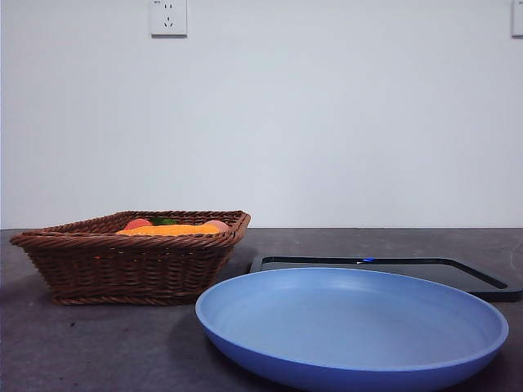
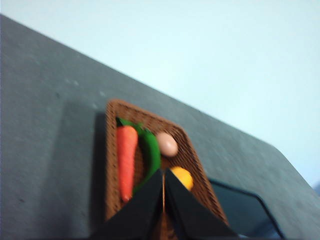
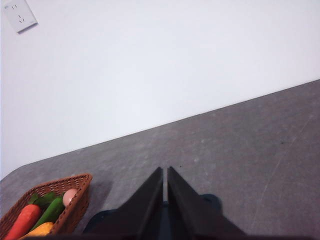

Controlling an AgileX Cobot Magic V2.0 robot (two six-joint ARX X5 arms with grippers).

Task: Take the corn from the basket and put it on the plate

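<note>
The corn (image 1: 168, 230) lies in the brown wicker basket (image 1: 122, 265) at the left, showing as a long orange-yellow strip just above the rim. Its yellow end (image 2: 182, 177) peeks out beside my left gripper (image 2: 163, 173), which is shut and held high, short of the basket. The wide blue plate (image 1: 351, 327) sits at the near right with nothing on it. My right gripper (image 3: 165, 171) is shut, above the table to the right of the basket (image 3: 75, 205), where the corn's tip (image 3: 40, 230) shows. Neither gripper appears in the front view.
In the basket with the corn lie an orange-red carrot (image 2: 126, 157), a green vegetable (image 2: 150, 152) and a peach-coloured round fruit (image 2: 167, 144). A flat black tray (image 1: 458, 276) sits behind the plate. A white wall stands behind the table.
</note>
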